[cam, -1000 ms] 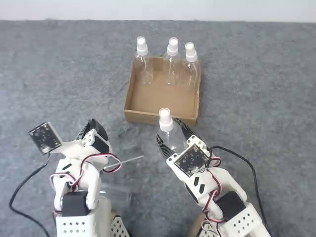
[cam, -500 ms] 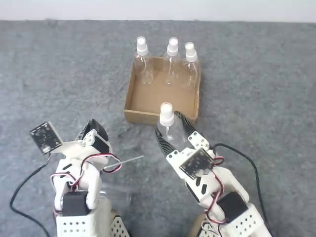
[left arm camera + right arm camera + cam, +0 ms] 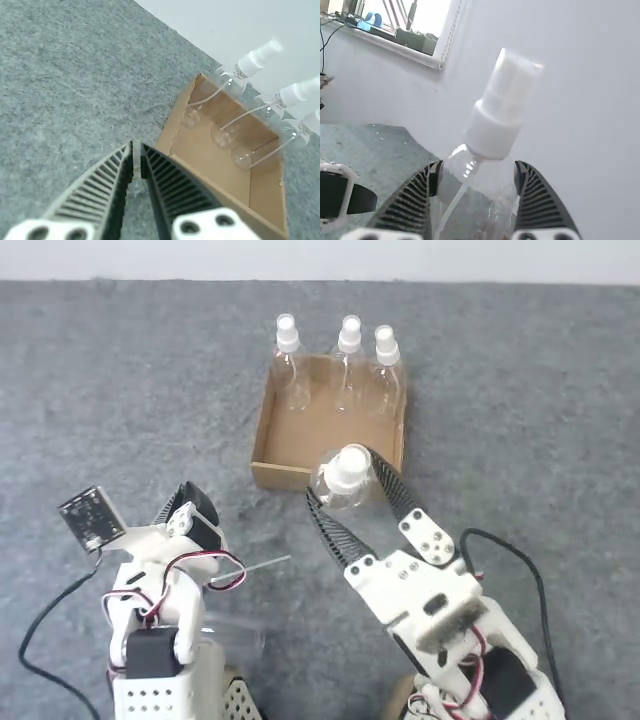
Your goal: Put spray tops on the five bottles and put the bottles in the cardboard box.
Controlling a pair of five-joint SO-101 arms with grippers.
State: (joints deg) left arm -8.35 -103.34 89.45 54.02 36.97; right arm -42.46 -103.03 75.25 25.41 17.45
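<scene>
High view: the right gripper (image 3: 341, 478) pinches a capped bottle (image 3: 347, 487) tilted over the near wall of the cardboard box (image 3: 262, 440), where three capped bottles (image 3: 349, 368) stand at the far side. This looks like the boxing step, and next the extended arm must upright the bottle and lower it inside. Left wrist view: the left gripper (image 3: 135, 167), pressed together and empty, hangs above the worktop (image 3: 60, 75) short of the box; right wrist view: the jaws flank the bottle's body.

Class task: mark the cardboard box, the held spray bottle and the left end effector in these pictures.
cardboard box (image 3: 325, 440), high view, bare floor.
held spray bottle (image 3: 495, 132), right wrist view, white spray top.
left end effector (image 3: 136, 148), left wrist view, between its fingertips.
</scene>
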